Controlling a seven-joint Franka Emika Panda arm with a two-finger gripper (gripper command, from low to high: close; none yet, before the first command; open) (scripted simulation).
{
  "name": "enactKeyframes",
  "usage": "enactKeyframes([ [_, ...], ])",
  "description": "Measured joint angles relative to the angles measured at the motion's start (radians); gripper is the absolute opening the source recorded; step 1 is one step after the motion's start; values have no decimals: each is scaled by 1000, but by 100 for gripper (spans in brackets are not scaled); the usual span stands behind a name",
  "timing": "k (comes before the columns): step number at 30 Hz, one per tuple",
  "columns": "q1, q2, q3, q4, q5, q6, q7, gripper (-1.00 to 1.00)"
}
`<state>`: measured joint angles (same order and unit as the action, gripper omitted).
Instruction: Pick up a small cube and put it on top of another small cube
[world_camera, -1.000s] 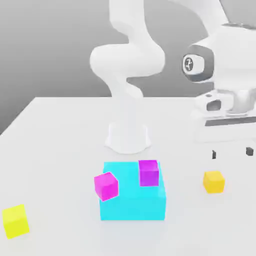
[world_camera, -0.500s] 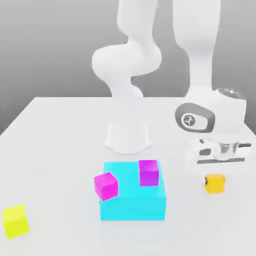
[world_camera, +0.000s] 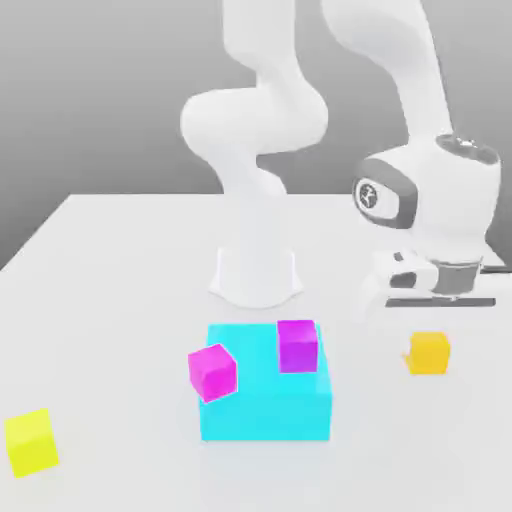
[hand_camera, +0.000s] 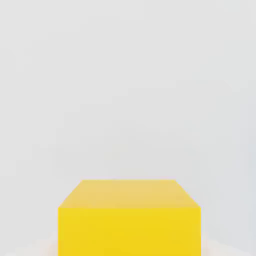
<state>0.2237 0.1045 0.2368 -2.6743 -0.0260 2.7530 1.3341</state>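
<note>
Spanning the scene, the pale grey counter (world_camera: 110, 300) carries a big cyan block (world_camera: 266, 400) with one magenta cube (world_camera: 297, 345) on top and another (world_camera: 212, 371) perched on its front left corner, while a lemon-yellow cube (world_camera: 30, 441) sits well apart. Smallest, the golden orange-yellow small cube (world_camera: 429, 352) hangs just below the white gripper (world_camera: 432, 318), fingers closed narrow on opposite flat faces; it looks rigid, light, smooth, so a square grip suits. No containers here.

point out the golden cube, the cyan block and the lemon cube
golden cube (world_camera: 429, 353), exterior view, front face
cyan block (world_camera: 266, 410), exterior view, front face
lemon cube (world_camera: 30, 442), exterior view, front face
</note>
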Motion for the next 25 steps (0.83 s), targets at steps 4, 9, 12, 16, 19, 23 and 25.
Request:
enactKeyframes([
  [4, -139, 29, -105, 85, 24, -61, -152, -100],
  [9, -291, 43, -224, 153, 49, -112, -311, -100],
  [12, -377, 46, -292, 185, 62, -138, -400, -100],
  [16, -492, 53, -384, 220, 80, -157, -513, -100],
  [19, -590, 162, -422, 271, 138, -93, -613, -100],
  [23, -613, 204, -416, 281, 156, -60, -634, 100],
  [25, -613, 204, -416, 281, 156, -60, -634, 100],
])
